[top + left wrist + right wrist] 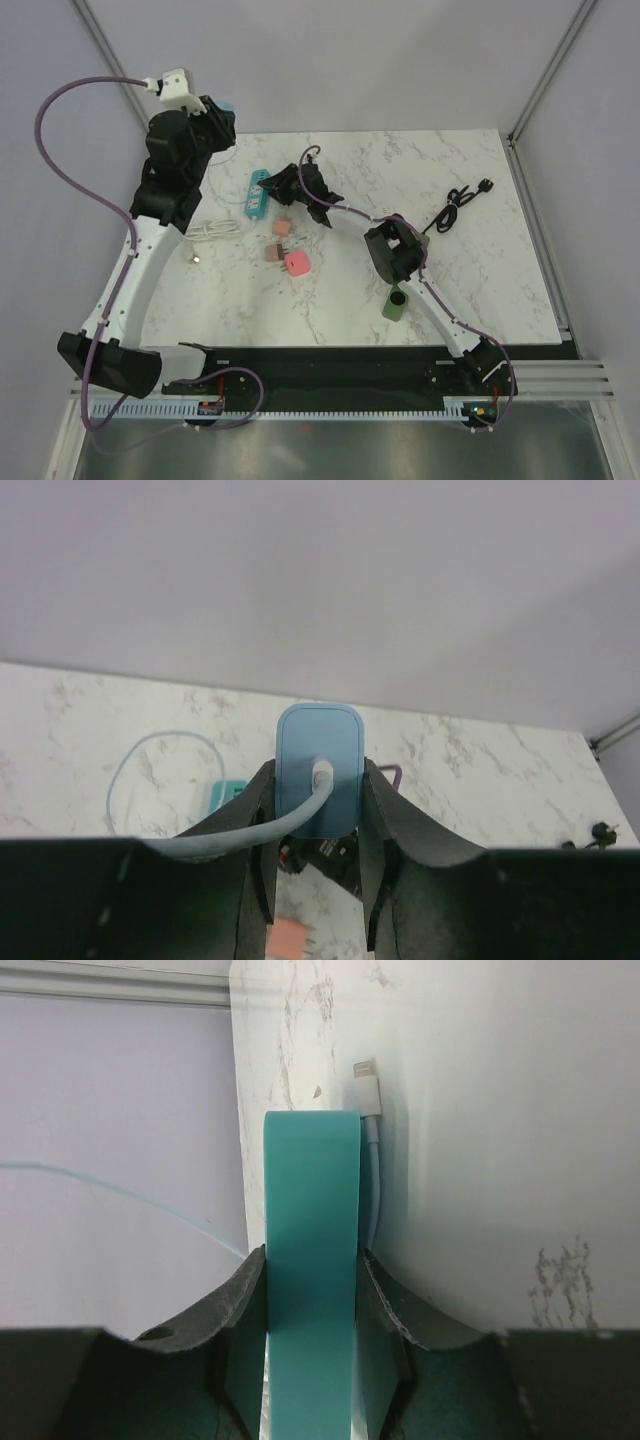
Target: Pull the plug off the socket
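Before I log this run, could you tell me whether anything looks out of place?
Nothing looks damaged or spilled. The plug sits in the left gripper, lifted clear of the strip that the right gripper clamps.

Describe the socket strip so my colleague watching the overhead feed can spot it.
On the marble table, look at the far left, just beyond the pink blocks. The socket strip is the long flat bar clamped in the right gripper; it is the only teal thing there.
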`<state>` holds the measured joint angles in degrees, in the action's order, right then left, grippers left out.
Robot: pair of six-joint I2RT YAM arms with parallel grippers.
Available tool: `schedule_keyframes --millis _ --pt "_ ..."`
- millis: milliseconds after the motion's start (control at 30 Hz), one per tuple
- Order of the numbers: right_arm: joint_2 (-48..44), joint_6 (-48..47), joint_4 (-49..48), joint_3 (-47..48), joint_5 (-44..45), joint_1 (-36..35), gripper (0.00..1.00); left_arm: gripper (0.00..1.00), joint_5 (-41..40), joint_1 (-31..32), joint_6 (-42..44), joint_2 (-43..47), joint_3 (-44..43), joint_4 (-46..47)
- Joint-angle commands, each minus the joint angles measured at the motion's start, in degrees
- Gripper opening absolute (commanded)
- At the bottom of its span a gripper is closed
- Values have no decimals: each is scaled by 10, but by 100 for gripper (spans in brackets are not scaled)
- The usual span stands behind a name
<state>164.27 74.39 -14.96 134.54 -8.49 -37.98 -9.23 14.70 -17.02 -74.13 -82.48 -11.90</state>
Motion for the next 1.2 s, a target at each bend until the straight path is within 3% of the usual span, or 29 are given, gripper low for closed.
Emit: schedule_keyframes --millis 0,233,400,500,533,600,633,733,933,1167 --pt "46 14 9 -5 4 -12 2 2 -46 -1 51 13 -65 6" --pt "60 42 -63 10 -19 -10 18 2 -89 -1 154 19 -158 23" --pt "64 45 -88 11 -18 -8 19 2 -77 -1 216 35 -169 55" --pt "72 44 -100 19 -29 -8 39 2 -56 -1 259 37 -175 89" --pt "72 43 -102 22 -34 -7 60 2 -54 -1 281 36 -180 96" --pt "64 26 -83 20 -45 -5 76 2 -60 -1 291 28 -199 108" --pt "57 16 -77 16 -49 -3 78 2 -57 -1 291 27 -204 107" --pt "24 -61 -18 20 -75 4 88 2 -33 -1 280 27 -190 103" --pt "-106 -237 64 -34 -85 37 98 2 -28 -1 269 21 -173 103" --pt "-172 -463 209 30 -23 49 98 2 -27 -1 269 20 -179 104"
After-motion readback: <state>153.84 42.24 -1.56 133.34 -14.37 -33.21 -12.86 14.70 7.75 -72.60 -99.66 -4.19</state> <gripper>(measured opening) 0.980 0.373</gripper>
